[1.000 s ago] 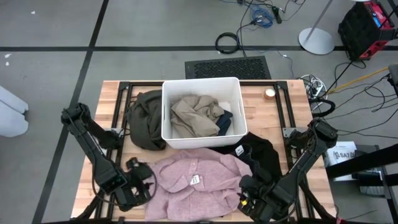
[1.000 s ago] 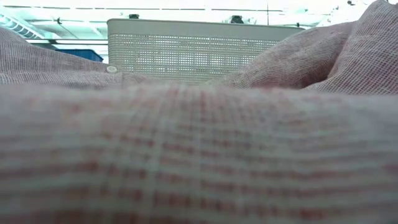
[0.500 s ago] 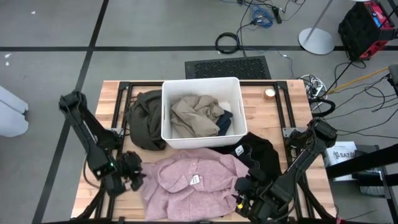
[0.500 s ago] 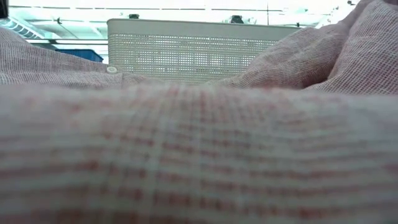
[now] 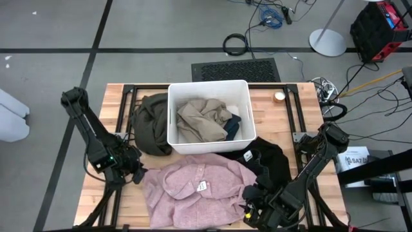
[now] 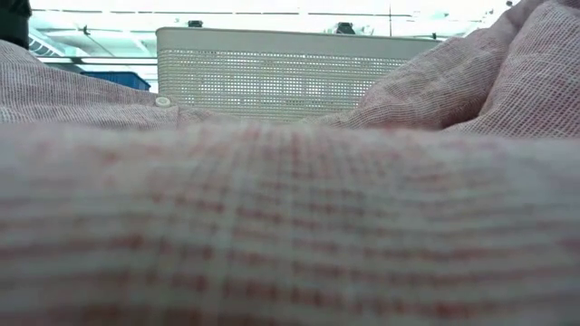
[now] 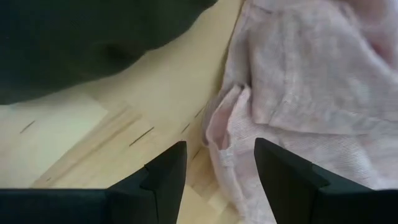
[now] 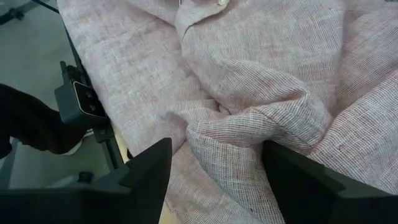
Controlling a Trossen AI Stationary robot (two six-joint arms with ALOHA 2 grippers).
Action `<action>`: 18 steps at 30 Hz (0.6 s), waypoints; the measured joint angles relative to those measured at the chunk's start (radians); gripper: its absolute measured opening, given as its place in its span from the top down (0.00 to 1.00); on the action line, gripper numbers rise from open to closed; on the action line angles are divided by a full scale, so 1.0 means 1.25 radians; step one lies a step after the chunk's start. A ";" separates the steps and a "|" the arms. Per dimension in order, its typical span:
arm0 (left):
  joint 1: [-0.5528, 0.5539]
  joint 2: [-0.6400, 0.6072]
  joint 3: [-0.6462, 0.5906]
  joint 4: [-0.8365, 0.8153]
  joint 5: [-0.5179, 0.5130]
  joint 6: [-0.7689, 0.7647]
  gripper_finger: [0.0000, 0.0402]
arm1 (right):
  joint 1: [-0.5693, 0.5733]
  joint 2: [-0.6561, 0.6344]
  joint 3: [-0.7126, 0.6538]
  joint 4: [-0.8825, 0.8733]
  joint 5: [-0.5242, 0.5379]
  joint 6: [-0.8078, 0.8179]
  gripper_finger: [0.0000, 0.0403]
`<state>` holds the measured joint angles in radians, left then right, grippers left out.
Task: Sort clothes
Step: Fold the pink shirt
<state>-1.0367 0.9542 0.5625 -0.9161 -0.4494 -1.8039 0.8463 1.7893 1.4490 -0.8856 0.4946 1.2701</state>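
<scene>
The pink shirt [image 5: 193,187] lies spread and rumpled on the wooden table [image 5: 286,106], at about six o'clock from the white bin [image 5: 209,90]. It is a thin, loosely woven fabric, so it looks light and limp; it will likely sag and drape when lifted and slide little on the wood. Its raised folds and hemmed edges are the natural places to pinch. One fold stands up between the fingers of the right gripper [image 8: 214,165], which is at the shirt's four o'clock corner; its jaws stand partly apart, astride that ridge, and I cannot tell whether they press it. A folded hem at the shirt's nine o'clock edge lies just ahead of the left gripper [image 7: 219,165], whose jaws are partly open and hold nothing.

Around the shirt: a black garment [image 5: 270,161] touches it at two o'clock, partly overlapped by it. The beige-khaki garment [image 5: 199,119] fills the bin, with a dark teal-blue piece [image 5: 230,124] tucked at its three o'clock side. The olive-green garment [image 5: 149,122] is heaped on the table against the bin's nine o'clock wall. In the low view the shirt's weave fills the foreground, with the bin's perforated wall behind it.
</scene>
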 joint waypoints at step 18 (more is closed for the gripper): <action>0.000 0.058 -0.119 0.244 -0.013 0.012 0.51 | -0.001 0.001 0.000 -0.001 -0.002 -0.017 0.40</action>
<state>-1.0367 1.0267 0.4132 -0.6107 -0.4652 -1.7888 0.8455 1.7901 1.4490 -0.8865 0.4923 1.2488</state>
